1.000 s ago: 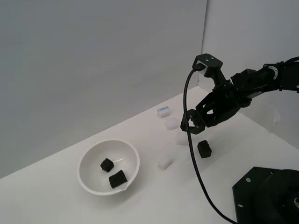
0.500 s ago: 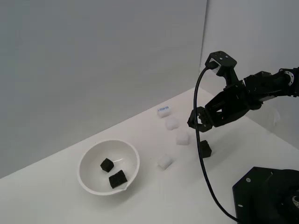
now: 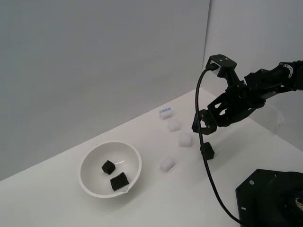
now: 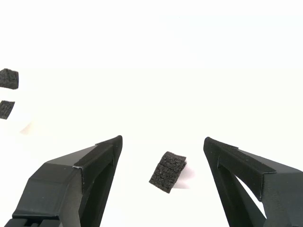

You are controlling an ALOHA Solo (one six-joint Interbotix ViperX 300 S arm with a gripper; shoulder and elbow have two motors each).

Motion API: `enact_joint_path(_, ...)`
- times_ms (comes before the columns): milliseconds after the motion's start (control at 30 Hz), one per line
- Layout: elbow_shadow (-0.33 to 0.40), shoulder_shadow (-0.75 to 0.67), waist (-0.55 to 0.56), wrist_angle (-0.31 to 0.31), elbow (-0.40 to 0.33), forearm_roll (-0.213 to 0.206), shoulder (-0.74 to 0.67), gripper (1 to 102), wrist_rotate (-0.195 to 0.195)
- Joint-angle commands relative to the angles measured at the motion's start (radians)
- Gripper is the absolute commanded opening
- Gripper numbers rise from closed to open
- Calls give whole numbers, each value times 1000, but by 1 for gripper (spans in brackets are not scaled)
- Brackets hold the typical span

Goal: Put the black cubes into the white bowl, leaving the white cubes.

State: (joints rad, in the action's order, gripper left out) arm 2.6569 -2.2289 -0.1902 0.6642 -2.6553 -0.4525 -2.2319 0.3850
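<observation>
One black cube [image 3: 207, 151] [image 4: 168, 171] lies on the white table, apart from the others. My gripper [image 3: 202, 126] [image 4: 163, 146] hangs open just above it, and in the wrist view the cube sits between the two fingers, untouched. Two more black cubes [image 3: 108, 166] [image 3: 119, 181] lie inside the white bowl [image 3: 90, 185] at the exterior view's left; the wrist view shows them at its edge [image 4: 8, 78]. Several white cubes stand on the table between bowl and gripper: one with a blue mark [image 3: 165, 112], one in front of it [image 3: 174, 125], one near the gripper [image 3: 185, 140], one nearest the bowl [image 3: 166, 163].
The arm's black base [image 3: 272, 198] fills the exterior view's lower right corner. A black cable [image 3: 203, 170] loops down from the wrist past the loose black cube. A grey wall stands behind the table.
The gripper swung toward the exterior view's right and away from the white cubes, then settled slightly lower over the loose black cube. No cube has moved.
</observation>
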Motion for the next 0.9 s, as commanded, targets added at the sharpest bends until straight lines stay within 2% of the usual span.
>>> enact_joint_path(0,-44,18,-11,40,38,-3,18,97,14)
enact_joint_path(133,-71,84,-11,98,67,2,84,97,14)
enact_joint_path(267,-104,150,-11,166,100,35,152,97,12)
enact_joint_path(367,-123,183,-11,190,120,61,183,97,12)
enact_joint_path(567,-127,224,-11,201,123,124,224,95,5)
enact_joint_path(867,-126,285,-8,201,123,130,285,95,5)
